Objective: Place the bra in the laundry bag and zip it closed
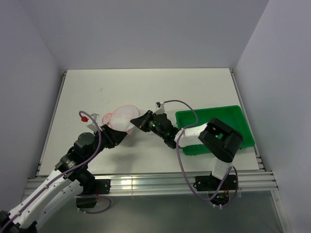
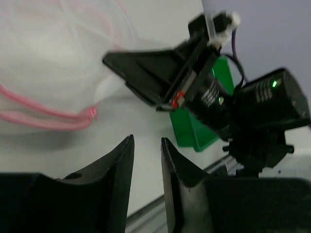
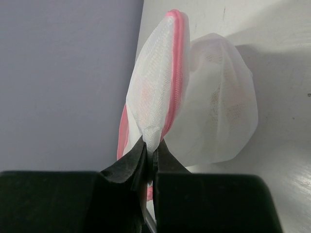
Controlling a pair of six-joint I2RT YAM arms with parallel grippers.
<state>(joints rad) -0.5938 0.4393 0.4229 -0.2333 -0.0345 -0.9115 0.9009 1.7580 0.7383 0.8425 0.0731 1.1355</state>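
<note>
The laundry bag (image 1: 121, 116) is white mesh with pink trim and stands lifted off the table at centre left. My right gripper (image 1: 137, 121) is shut on a pinch of its mesh beside the pink zip edge, plain in the right wrist view, where the gripper (image 3: 150, 146) holds the bag (image 3: 158, 82) upright. The second dome half (image 3: 223, 111) hangs behind. A faint peach tint shows through the mesh, but I cannot make out the bra itself. My left gripper (image 1: 121, 133) sits just beside the bag. In the left wrist view the left gripper (image 2: 147, 141) is open with nothing between its fingers.
A green plastic tray (image 1: 209, 112) lies at the right of the table, partly under the right arm, and shows as the tray (image 2: 197, 133) behind the right gripper in the left wrist view. Grey walls close in on both sides. The aluminium rail runs along the near edge.
</note>
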